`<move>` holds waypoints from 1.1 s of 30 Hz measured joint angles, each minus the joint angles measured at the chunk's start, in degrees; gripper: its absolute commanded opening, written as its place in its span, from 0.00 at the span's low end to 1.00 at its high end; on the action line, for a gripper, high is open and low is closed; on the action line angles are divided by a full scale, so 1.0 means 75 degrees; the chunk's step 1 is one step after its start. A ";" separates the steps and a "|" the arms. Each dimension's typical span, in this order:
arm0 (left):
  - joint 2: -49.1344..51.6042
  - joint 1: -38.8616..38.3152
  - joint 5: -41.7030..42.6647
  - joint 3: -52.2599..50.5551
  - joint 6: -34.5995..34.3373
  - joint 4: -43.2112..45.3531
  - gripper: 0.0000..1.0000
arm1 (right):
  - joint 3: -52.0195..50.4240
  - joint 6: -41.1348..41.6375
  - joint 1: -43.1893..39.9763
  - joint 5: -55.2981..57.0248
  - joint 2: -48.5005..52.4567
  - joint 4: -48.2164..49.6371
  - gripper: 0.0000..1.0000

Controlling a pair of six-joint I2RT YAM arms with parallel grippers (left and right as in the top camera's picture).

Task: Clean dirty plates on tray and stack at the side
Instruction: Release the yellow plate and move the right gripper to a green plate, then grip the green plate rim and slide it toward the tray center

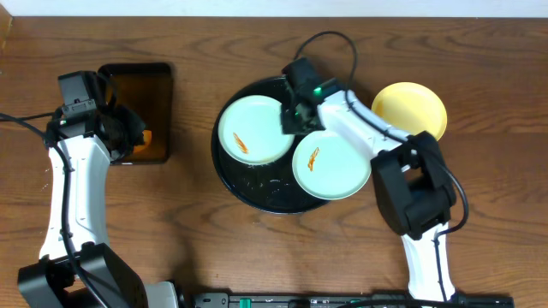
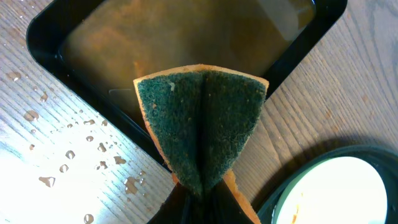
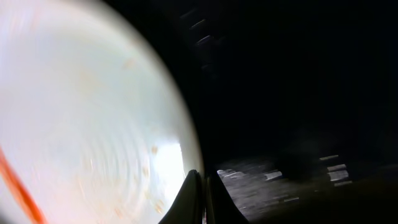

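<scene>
Right fingers (image 3: 191,200) sit closed at the right rim of the left mint-blue plate (image 1: 248,128) on the round black tray (image 1: 257,195); whether they pinch it is unclear. Left fingers (image 2: 180,213) clench a green sponge (image 2: 202,124) at the edge of the rectangular tray (image 2: 74,37).

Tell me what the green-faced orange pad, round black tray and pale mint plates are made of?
Green-faced orange pad: likely foam sponge with a coarse, fuzzy scouring face, folded softly. Round black tray: glossy plastic or lacquer, judging by reflections. Pale mint plates: smooth, faint sheen; plastic or glazed ceramic, cannot tell which.
</scene>
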 measured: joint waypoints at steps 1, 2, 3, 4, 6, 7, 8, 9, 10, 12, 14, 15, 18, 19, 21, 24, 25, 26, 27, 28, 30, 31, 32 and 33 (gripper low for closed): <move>0.0000 0.0000 0.0000 0.0000 -0.0003 0.0000 0.09 | 0.0003 0.0000 0.0117 -0.0026 0.0000 -0.0117 0.01; 0.0000 0.0000 0.0000 0.0000 -0.0003 0.0000 0.09 | 0.0012 -0.0003 0.0181 -0.0038 0.0000 -0.0230 0.01; 0.0000 0.0000 0.0000 0.0000 -0.0003 0.0000 0.09 | 0.0041 -0.0009 0.0251 -0.0044 -0.0003 -0.0399 0.02; 0.0000 0.0000 0.0000 0.0000 -0.0003 0.0000 0.09 | 0.0064 -0.0009 0.0289 -0.0058 -0.0003 -0.0574 0.06; 0.0000 0.0000 0.0000 0.0000 -0.0003 0.0000 0.09 | 0.0143 0.0023 0.0350 -0.0087 -0.0006 -0.1020 0.23; 0.0000 0.0000 0.0000 0.0000 -0.0003 0.0000 0.09 | 0.0181 0.0017 0.0364 -0.0117 -0.0009 -0.1268 0.39; 0.0000 0.0000 0.0000 0.0000 -0.0003 0.0000 0.09 | 0.0224 -0.0012 0.0373 -0.0143 -0.0017 -0.1495 0.57; 0.0000 0.0000 0.0000 0.0000 -0.0003 0.0000 0.09 | 0.0303 -0.0085 0.0376 -0.0169 -0.0035 -0.1734 0.67; 0.0000 0.0000 0.0000 0.0000 -0.0003 0.0000 0.09 | 0.0396 -0.0146 0.0376 -0.0172 -0.0073 -0.1976 0.69; 0.0000 0.0000 0.0000 0.0000 -0.0003 0.0000 0.09 | 0.0592 -0.0274 0.0356 -0.0169 -0.0236 -0.2457 0.69; 0.0000 0.0000 0.0000 0.0000 0.0000 -0.0003 0.09 | 0.0793 -0.0338 0.0321 -0.0154 -0.0507 -0.2903 0.69; 0.0000 0.0000 0.0000 0.0000 -0.0003 0.0000 0.09 | 0.0903 -0.0358 0.0283 -0.0102 -0.0697 -0.3156 0.69; 0.0000 0.0000 0.0000 0.0000 0.0000 0.0000 0.09 | 0.1090 -0.0391 0.0111 -0.0029 -0.1268 -0.3599 0.69; 0.0000 0.0000 0.0000 0.0000 -0.0003 0.0000 0.09 | 0.1137 -0.0396 0.0012 -0.0017 -0.1475 -0.3765 0.69; 0.0000 0.0000 0.0000 0.0000 -0.0003 0.0000 0.09 | 0.1183 -0.0478 -0.0207 0.0023 -0.1862 -0.4124 0.64; 0.0000 0.0000 0.0000 0.0000 -0.0003 0.0000 0.09 | 0.1212 -0.0694 -0.0530 0.0169 -0.2238 -0.4724 0.33; 0.0000 0.0000 0.0000 0.0000 -0.0003 0.0000 0.09 | 0.1224 -0.0711 -0.0603 0.0236 -0.2285 -0.4908 0.26; 0.0000 0.0000 0.0000 0.0000 0.0000 0.0000 0.09 | 0.1224 -0.0746 -0.0670 0.0338 -0.2305 -0.5042 0.23; 0.0000 0.0000 0.0000 0.0000 -0.0003 0.0000 0.09 | 0.1207 -0.0758 -0.0711 0.0399 -0.2305 -0.5115 0.22; 0.0000 0.0000 0.0000 0.0000 0.0000 0.0000 0.09 | 0.1148 -0.0772 -0.0740 0.0481 -0.2302 -0.5123 0.18; 0.0000 0.0000 0.0000 0.0000 -0.0003 0.0000 0.09 | 0.0898 -0.0796 -0.0758 0.0612 -0.2302 -0.5056 0.17; 0.0000 0.0000 -0.0003 0.0000 -0.0003 0.0000 0.09 | 0.0726 -0.0781 -0.0758 0.0670 -0.2302 -0.4960 0.17; 0.0000 0.0000 0.0000 0.0000 -0.0003 0.0000 0.09 | 0.0527 -0.0772 -0.0758 0.0708 -0.2299 -0.4800 0.17; 0.0000 0.0000 0.0000 0.0000 -0.0003 0.0000 0.09 | 0.0309 -0.0764 -0.0758 0.0729 -0.2294 -0.4596 0.16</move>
